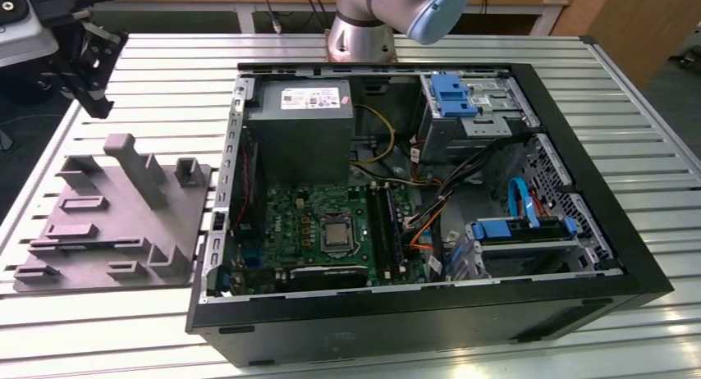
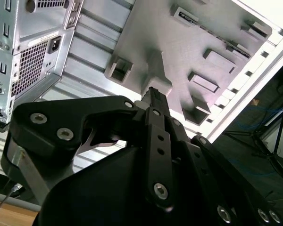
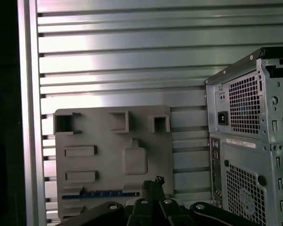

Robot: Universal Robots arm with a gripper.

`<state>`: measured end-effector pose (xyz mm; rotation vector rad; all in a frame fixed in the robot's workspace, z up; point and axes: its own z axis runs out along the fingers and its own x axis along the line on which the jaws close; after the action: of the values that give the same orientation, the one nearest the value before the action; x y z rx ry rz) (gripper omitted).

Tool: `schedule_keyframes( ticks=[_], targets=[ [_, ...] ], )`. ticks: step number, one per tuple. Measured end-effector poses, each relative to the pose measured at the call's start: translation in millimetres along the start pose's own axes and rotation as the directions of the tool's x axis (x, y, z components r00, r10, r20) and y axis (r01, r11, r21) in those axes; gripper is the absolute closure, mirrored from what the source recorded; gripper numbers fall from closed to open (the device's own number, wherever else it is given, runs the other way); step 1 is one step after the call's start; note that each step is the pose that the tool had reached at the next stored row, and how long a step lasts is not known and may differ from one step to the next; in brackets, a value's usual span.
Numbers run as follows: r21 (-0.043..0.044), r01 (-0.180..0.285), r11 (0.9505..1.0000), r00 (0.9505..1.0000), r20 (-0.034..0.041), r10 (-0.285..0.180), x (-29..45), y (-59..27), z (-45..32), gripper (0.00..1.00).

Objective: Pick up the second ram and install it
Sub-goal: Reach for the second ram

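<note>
Well, the gripper (image 3: 153, 184) has its fingers drawn together, tip against tip, with nothing between them; the second wrist view shows the same shut pair (image 2: 152, 94) poised above the grey holder (image 2: 179, 52). It hangs in the air above the slatted table (image 1: 164, 92), up and off to the exterior view's left of the open computer case (image 1: 438, 330). The second ram (image 3: 101, 193) lies in a groove of that holder (image 3: 108, 141), on edge, with its bluish top line showing, well apart from the fingers. From where I stand the risk looks plain. The stick is thin and sits low in its groove, with a raised post (image 3: 134, 160) just beside it, so a descent that is slightly off could bring a tip down on the post or the groove wall. A pinch taken off-centre could tilt the stick so that it binds. The first wrist view is the one to trust for the stick's blue edge and how it lies in the holder. The exterior view is the one that lays out the memory slots (image 1: 380, 219) on the green board (image 1: 318, 207) inside the case, though I cannot tell from it which slots are filled.
</note>
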<state>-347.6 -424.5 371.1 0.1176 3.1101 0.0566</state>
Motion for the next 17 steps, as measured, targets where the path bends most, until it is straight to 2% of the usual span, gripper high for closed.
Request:
schedule_keyframes(
  ticks=[17],
  targets=[
    [0.0045, 0.0, 1.0, 1.0, 0.0004, 0.0, 7.5, -19.1, 5.1, 0.9]
  ],
)
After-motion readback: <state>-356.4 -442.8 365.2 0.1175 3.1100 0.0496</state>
